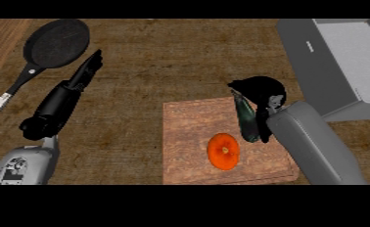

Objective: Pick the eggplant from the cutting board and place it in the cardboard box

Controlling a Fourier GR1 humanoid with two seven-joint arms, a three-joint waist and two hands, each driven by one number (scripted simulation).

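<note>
My right hand (262, 91) curls around the eggplant (247, 117) at the cutting board's (189, 143) right edge, mid-body, judged smooth, light, slippery; left hand (86, 69) hangs released.

The brown wood-grained bench (159, 74) carries a black frying pan (57, 42) at ten o'clock, its handle pointing toward eight. A reddish cutting board (195, 143) lies flat at five o'clock. A grey box (325, 64) sits at two o'clock, by the right edge.
</note>
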